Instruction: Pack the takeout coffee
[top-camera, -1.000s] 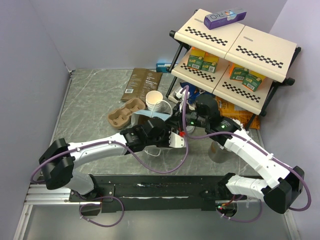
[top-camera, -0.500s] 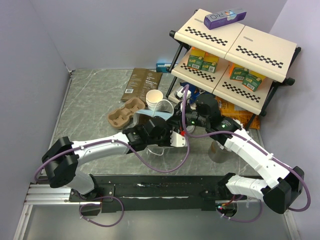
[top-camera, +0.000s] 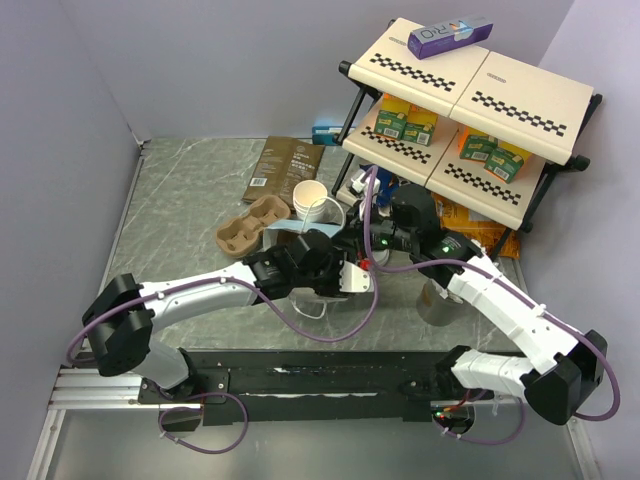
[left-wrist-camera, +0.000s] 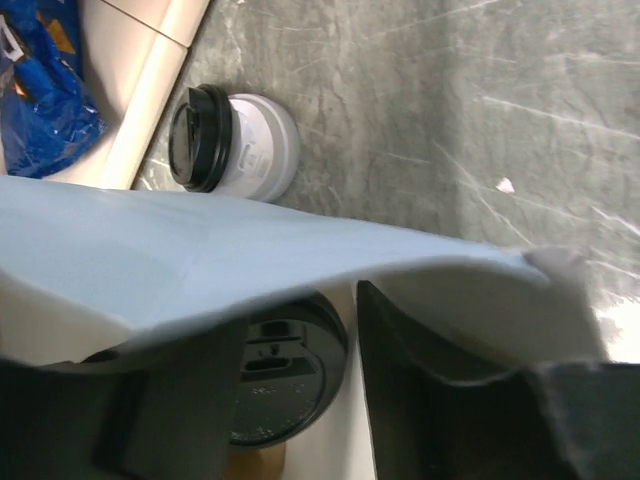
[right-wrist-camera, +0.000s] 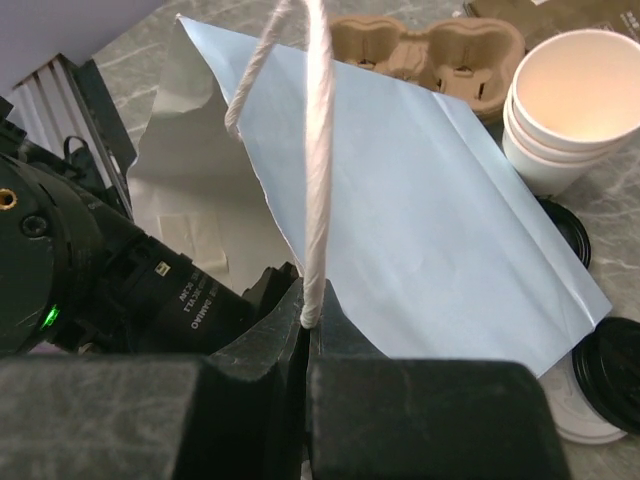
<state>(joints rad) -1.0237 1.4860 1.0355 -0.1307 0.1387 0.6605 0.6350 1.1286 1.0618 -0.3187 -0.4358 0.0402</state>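
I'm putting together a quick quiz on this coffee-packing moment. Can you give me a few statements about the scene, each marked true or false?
1. The right hand pinches the cord handle of the bag. True.
2. The cup carrier holds two cups. False: its pockets are empty.
3. A lidded cup sits on the table, outside the bag. True.
4. The stack of white cups is capped with a black lid. False: the top cup is open.
5. The purple box lies on the table. False: it lies on top of the shelf.
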